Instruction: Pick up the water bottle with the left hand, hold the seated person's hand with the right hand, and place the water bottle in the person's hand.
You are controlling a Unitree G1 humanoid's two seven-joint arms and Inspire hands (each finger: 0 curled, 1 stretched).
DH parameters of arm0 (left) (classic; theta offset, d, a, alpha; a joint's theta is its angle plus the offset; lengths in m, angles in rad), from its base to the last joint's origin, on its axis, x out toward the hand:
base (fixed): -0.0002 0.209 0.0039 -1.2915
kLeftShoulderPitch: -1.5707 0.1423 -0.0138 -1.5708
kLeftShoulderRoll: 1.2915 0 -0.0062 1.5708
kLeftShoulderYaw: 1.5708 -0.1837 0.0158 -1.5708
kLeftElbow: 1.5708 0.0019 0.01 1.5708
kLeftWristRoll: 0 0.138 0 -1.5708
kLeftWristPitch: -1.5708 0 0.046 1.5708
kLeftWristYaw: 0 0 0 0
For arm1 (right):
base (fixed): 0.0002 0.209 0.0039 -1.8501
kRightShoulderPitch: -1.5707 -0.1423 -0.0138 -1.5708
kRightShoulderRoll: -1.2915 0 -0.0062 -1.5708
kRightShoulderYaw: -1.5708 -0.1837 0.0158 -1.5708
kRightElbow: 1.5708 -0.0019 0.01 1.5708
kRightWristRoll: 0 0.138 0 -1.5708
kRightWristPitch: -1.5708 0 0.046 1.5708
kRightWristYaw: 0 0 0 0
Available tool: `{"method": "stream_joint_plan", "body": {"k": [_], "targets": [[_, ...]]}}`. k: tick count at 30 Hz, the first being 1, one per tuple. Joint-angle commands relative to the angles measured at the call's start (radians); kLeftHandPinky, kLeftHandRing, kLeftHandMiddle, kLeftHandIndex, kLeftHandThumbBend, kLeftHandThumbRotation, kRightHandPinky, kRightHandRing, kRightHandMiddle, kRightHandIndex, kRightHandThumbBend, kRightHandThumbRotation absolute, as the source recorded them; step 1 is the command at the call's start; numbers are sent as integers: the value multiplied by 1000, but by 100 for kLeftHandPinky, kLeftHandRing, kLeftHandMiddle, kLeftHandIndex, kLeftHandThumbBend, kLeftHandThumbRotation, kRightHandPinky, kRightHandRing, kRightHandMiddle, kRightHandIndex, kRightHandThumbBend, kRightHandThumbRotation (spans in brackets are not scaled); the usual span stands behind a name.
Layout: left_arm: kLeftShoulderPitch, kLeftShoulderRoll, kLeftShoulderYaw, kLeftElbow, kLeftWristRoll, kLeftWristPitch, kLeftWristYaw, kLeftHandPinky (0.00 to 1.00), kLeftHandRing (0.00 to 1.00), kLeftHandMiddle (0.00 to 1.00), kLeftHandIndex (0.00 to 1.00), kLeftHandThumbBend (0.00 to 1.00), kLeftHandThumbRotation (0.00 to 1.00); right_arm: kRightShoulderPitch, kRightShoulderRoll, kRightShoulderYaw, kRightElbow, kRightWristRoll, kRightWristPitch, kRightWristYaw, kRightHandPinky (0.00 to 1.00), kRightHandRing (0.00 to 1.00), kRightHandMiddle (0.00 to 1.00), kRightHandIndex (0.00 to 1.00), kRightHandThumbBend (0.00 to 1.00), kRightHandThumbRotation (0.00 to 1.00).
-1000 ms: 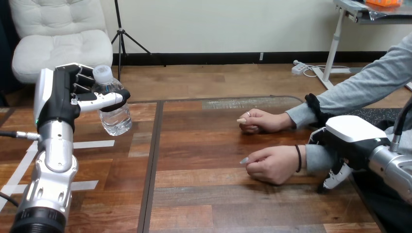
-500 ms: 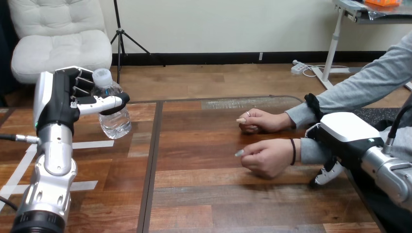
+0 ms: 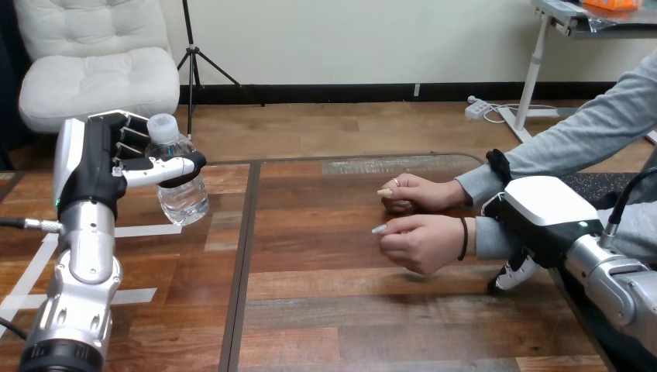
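A clear water bottle (image 3: 180,186) with a white cap is held upright above the table's left part, my left hand (image 3: 93,167) shut on it with the thumb across its front. The person's nearer hand (image 3: 418,242) hovers loosely curled over the table's right half. My right hand (image 3: 542,213) lies over the grey sleeve just behind that wrist, its thumb reaching down on the forearm's near side. The person's farther hand (image 3: 414,194) rests as a fist on the table.
The wooden table (image 3: 349,310) has a dark seam (image 3: 242,256) running front to back between bottle and person. White tape strips (image 3: 147,230) mark its left part.
My right hand and the person's nearer hand have moved together leftward and a little away from me. My left hand has sunk slightly with the bottle.
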Motion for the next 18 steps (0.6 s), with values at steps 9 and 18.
{"method": "stream_joint_plan", "body": {"k": [9,18], "targets": [[-43,34,29,-82,-12,-13,1,34,39,44,46,74,0,-72,46,5,10,12,23,-22,31,39,42,41,91,8],[-42,33,31,-86,-11,-7,0,34,39,44,46,74,0,-69,52,1,9,19,26,-21,26,33,38,38,88,8]]}}
